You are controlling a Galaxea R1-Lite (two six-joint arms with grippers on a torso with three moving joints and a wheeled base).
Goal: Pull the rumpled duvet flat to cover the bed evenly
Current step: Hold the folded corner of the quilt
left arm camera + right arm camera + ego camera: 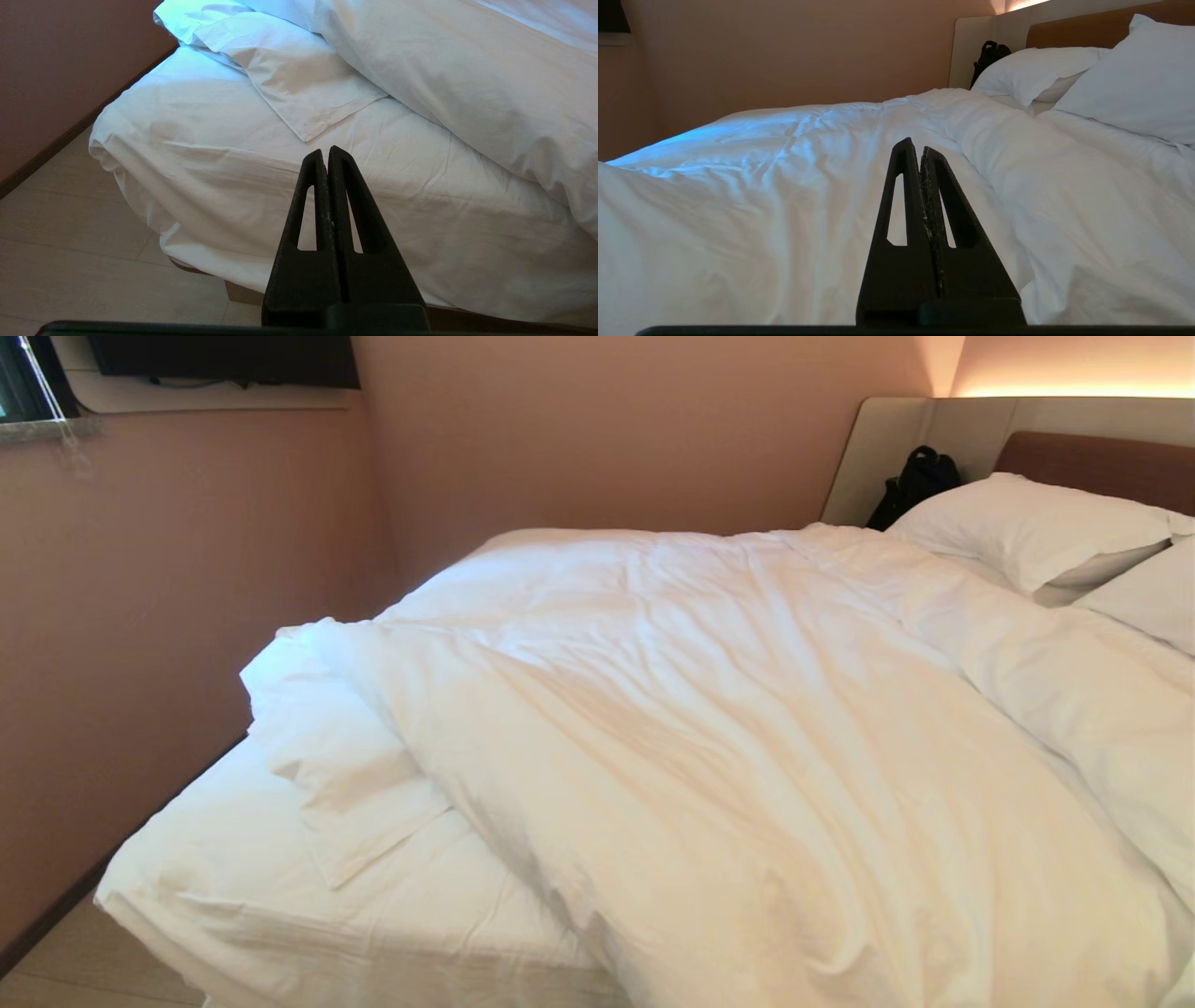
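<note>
Here the puffy, wrinkled duvet (pixel 747 747) lies slantwise on the bed (pixel 280 924), its length running from the pillows (pixel 1027 527) toward the near edge, one corner folded back and the sheet (pixel 224 172) bare by the wall (pixel 140 644). A black bag (pixel 915 481) leans against the headboard (pixel 1092 462). My left gripper (pixel 328 151) and right gripper (pixel 915 144) are both clenched, empty, clear of the fabric.

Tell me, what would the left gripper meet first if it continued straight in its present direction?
Probably the bare mattress sheet at the bed's foot corner, just short of the duvet's folded corner; the left gripper is shut.
</note>
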